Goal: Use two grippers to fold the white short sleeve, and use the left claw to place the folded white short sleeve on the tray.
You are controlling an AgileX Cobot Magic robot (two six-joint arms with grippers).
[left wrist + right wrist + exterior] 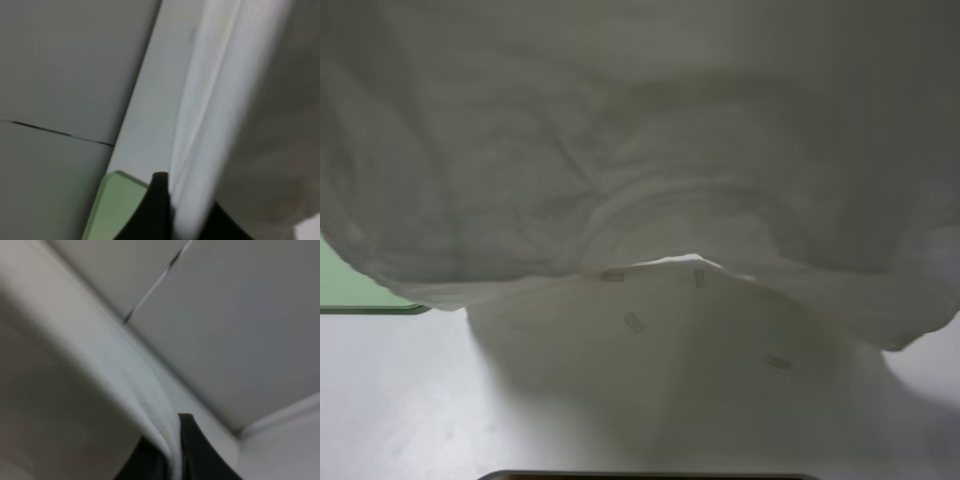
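Both grippers pinch the white short sleeve, apparently raised high.

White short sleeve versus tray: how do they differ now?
The white short sleeve is white and wrinkled, the tray light green and smooth. The white short sleeve hangs pinched in the left gripper and right gripper; the tray lies on the table. It fills the high view; only the tray's corner shows.

Dim, shadowy, blurred wrist views
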